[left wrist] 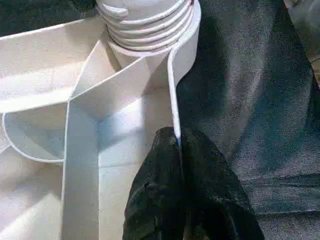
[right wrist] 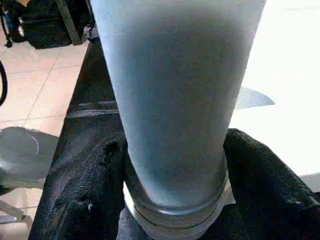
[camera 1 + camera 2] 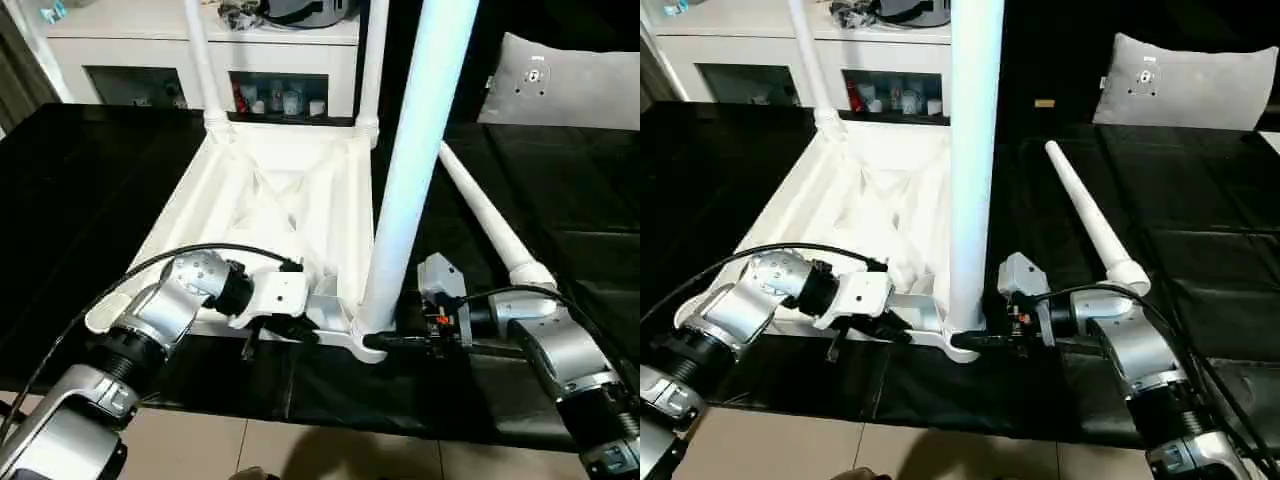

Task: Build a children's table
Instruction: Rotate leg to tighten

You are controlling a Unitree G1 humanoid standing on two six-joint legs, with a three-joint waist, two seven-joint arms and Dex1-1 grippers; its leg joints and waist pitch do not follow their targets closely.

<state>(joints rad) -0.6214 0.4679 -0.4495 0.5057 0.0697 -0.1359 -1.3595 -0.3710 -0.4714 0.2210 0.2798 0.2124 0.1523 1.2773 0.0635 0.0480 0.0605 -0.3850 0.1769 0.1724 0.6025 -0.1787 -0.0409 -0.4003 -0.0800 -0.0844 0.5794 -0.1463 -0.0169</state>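
Steadying the Tabletop While a Leg Goes In

Looking from the head camera, the children's table [image 3: 290, 200] lies upside down on the black desk [image 3: 80, 180], ribbed underside up, so the corner sockets face upward to take the legs. Two far legs [image 3: 200, 60] already stand in their sockets. A third leg [image 3: 415, 170] stands upright in the near corner, and the fourth leg [image 3: 490, 225] lies loose on the desk just beside the tabletop, within reach for later. The left end effector [image 3: 270, 330] sits at the near edge of the tabletop; the right end effector [image 3: 385, 342] sits at the base of the upright leg. White cabinets [image 3: 150, 40] stand behind the desk.

Seen from the left wrist, the left end effector [image 1: 180, 190] has its fingers together, pinching the thin rim wall of the tabletop right next to the threaded socket. That grip likely keeps the top from turning or sliding while the leg is worked.

Seen from the right wrist, the leg [image 2: 175, 100] rises between the two black fingers [image 2: 85, 190], which flank its base collar closely on both sides. Whether they press on it yet I cannot tell; the placement low on the leg suits twisting it home.
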